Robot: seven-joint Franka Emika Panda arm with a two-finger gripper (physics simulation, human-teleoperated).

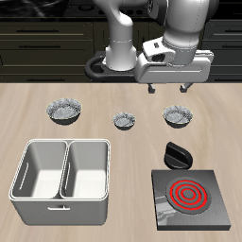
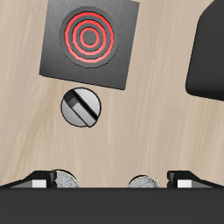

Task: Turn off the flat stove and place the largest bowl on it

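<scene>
My end effector (image 1: pixel 165 87) hangs wide open and empty, well above the counter (image 1: pixel 113 104). The flat stove (image 1: pixel 190 198) glows red near the front edge, so I should descend squarely over its knob (image 2: pixel 81 108), close across the ridge, then twist.

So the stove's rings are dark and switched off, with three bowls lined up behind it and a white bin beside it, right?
Not quite: the stove has rings glowing red, so it looks on, not off. The exterior view shows this, and the wrist view agrees. The rest holds: three bowls sit farther back, the largest bowl among them, and the white bin stands beside the stove.
</scene>
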